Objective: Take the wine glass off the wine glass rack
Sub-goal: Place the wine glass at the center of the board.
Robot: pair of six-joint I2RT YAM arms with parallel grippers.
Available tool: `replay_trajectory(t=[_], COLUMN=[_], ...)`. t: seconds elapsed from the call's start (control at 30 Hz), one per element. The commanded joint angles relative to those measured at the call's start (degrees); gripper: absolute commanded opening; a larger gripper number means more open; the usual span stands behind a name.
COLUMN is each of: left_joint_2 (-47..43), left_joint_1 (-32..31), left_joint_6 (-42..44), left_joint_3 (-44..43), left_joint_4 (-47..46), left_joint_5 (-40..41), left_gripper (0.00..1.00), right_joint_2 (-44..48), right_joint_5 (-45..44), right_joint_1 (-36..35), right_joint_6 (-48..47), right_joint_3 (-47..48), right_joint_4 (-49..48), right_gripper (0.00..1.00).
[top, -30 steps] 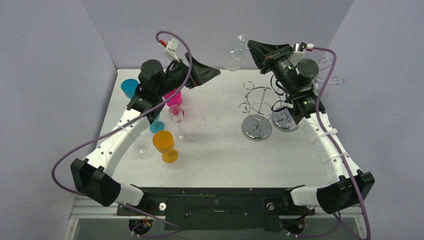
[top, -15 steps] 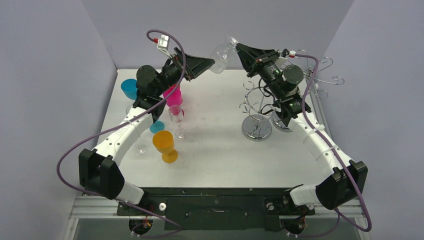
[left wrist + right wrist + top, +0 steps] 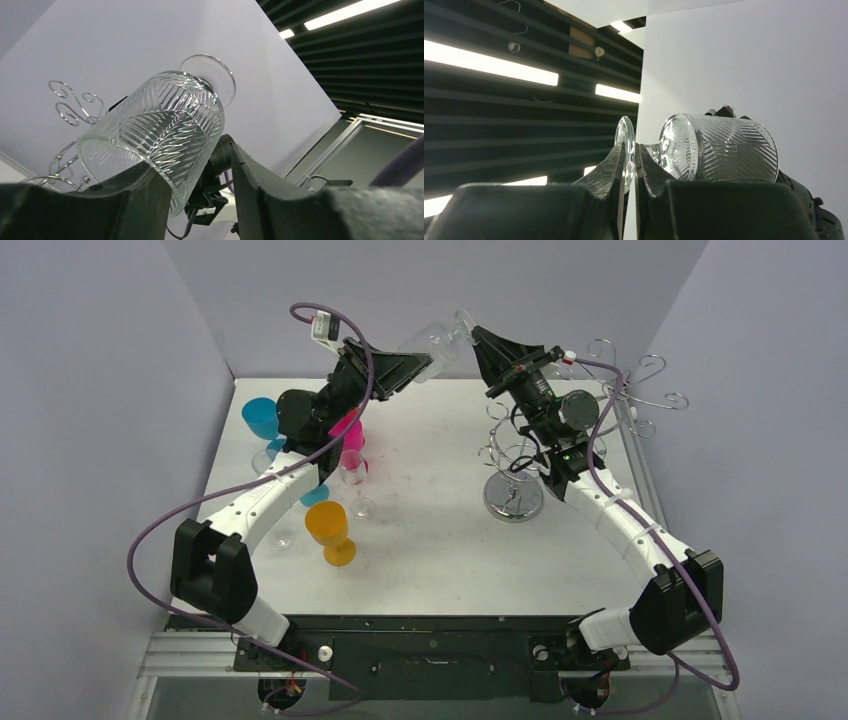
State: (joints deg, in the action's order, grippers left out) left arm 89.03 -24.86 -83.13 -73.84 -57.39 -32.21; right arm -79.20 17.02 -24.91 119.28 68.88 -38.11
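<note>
High above the back edge of the table point(image 3: 450, 560), the wine glass point(image 3: 435, 338) hangs tipped on its side in the air between the two raised arms, well clear of the wine glass rack point(image 3: 512, 497), which stands on its chrome base to the right of centre. From the top camera the right gripper point(image 3: 476, 336) meets the glass at its foot end and the left gripper point(image 3: 426, 362) reaches the bowl end, but the glass is too small there to show either hold.

The right wrist view settles one of them. The right gripper point(image 3: 630, 150) is pressed together on the thin foot disc point(image 3: 625, 142), which sits edge-on between the two fingers, and the ribbed bowl of the wine glass point(image 3: 719, 150) juts out to the right.

Seen from the left wrist, the left gripper point(image 3: 192, 157) has its fingers point(image 3: 140, 200) set on either side of one wall of the bowl of the wine glass point(image 3: 160, 125). One finger looks to touch the bowl and a dark gap shows beside the other, so I cannot tell whether it grips. Curled wire hooks point(image 3: 70, 102) show behind the bowl.

Only the top view shows the left of the table: an orange goblet point(image 3: 330, 530), a pink cup point(image 3: 349, 430), a blue cup point(image 3: 258, 417) and a clear stemmed glass point(image 3: 352, 472)
</note>
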Motion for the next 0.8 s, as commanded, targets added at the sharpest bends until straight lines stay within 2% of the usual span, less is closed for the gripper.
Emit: replay_trajectory(t=[0.0, 0.03, 0.07, 0.1, 0.13, 0.23, 0.27, 0.3, 0.33, 0.37, 0.43, 0.5, 0.53, 0.57, 0.6, 0.63, 0.67, 0.77], left_joint_2=[-1.0, -1.2, -1.3, -1.8, -2.1, -4.2, -4.7, -6.0, -6.7, -8.2, -10.5, -12.2, -12.3, -12.2, -11.9, -10.6, -9.3, -6.9], left_joint_1=[-1.8, -2.0, -2.0, -2.1, -2.2, -2.2, -2.2, -2.2, -2.2, -2.2, -2.1, -2.1, -2.2, -2.2, -2.4, -2.6, -3.3, -5.3], left_joint_6=[-2.1, -2.0, -1.6, -1.3, -0.5, 2.1, 4.5, 7.6, 9.3, 13.6, 21.1, 28.5, 30.9, 35.3, 37.2, 40.8, 42.4, 49.9], left_joint_3=[-2.5, -2.6, -2.6, -2.6, -2.6, -2.7, -3.2, -3.5, -4.3, -4.9, -7.6, -11.1, -14.5, -18.3, -20.2, -24.0, -25.7, -31.7], left_joint_4=[-8.6, -7.8, -7.3, -5.9, -5.1, 1.5, 3.9, 8.7, 11.7, 19.0, 33.9, 45.8, 56.3, 61.2, 70.7, 74.8, 82.8, 95.4], left_joint_5=[-1.0, -1.0, -1.1, -1.2, -1.3, -1.6, -1.8, -1.8, -1.8, -1.7, -0.6, 2.1, 4.7, 5.9, 8.2, 9.5, 12.1, 20.1], left_gripper=[0.28, 0.22, 0.09, 0.04, 0.00, 0.00, 0.00, 0.00, 0.00, 0.00, 0.00, 0.00, 0.00, 0.00, 0.00, 0.00, 0.00, 0.00], right_joint_2=[1.3, 1.4, 1.8, 2.0, 2.7, 4.4, 5.7, 6.3, 7.8, 9.3, 11.4, 13.5, 14.2, 15.4, 15.9, 16.7, 17.0, 17.9], right_joint_5=[0.5, 0.6, 0.7, 0.8, 1.0, 2.6, 3.1, 3.5, 3.8, 3.9, 3.6, 1.6, 0.7, -1.4, -2.5, -4.9, -6.1, -11.4], right_joint_1=[-0.5, -0.5, -0.5, -0.5, -0.3, 0.5, 0.8, 1.5, 2.0, 3.1, 5.2, 7.3, 7.9, 8.9, 9.3, 9.8, 9.9, 10.1], right_joint_6=[4.8, 4.7, 4.5, 4.0, 3.5, -2.1, -6.1, -8.4, -12.6, -14.6, -21.7, -29.1, -34.1, -36.7, -41.6, -43.8, -47.8, -54.4], right_joint_3=[-0.9, -1.0, -1.4, -1.5, -1.9, -1.4, -1.0, -0.2, 0.1, 0.8, 3.1, 5.2, 6.1, 7.8, 8.7, 10.6, 11.5, 16.0], right_joint_4=[-7.6, -7.7, -7.7, -7.4, -7.1, -1.3, 3.8, 6.7, 11.4, 13.7, 22.9, 32.3, 38.4, 41.3, 46.9, 49.4, 53.2, 59.7], right_gripper=[0.00, 0.00, 0.00, 0.00, 0.00, 0.01, 0.06, 0.19, 0.27, 0.40, 0.53, 0.58, 0.59, 0.61, 0.62, 0.62, 0.62, 0.64])
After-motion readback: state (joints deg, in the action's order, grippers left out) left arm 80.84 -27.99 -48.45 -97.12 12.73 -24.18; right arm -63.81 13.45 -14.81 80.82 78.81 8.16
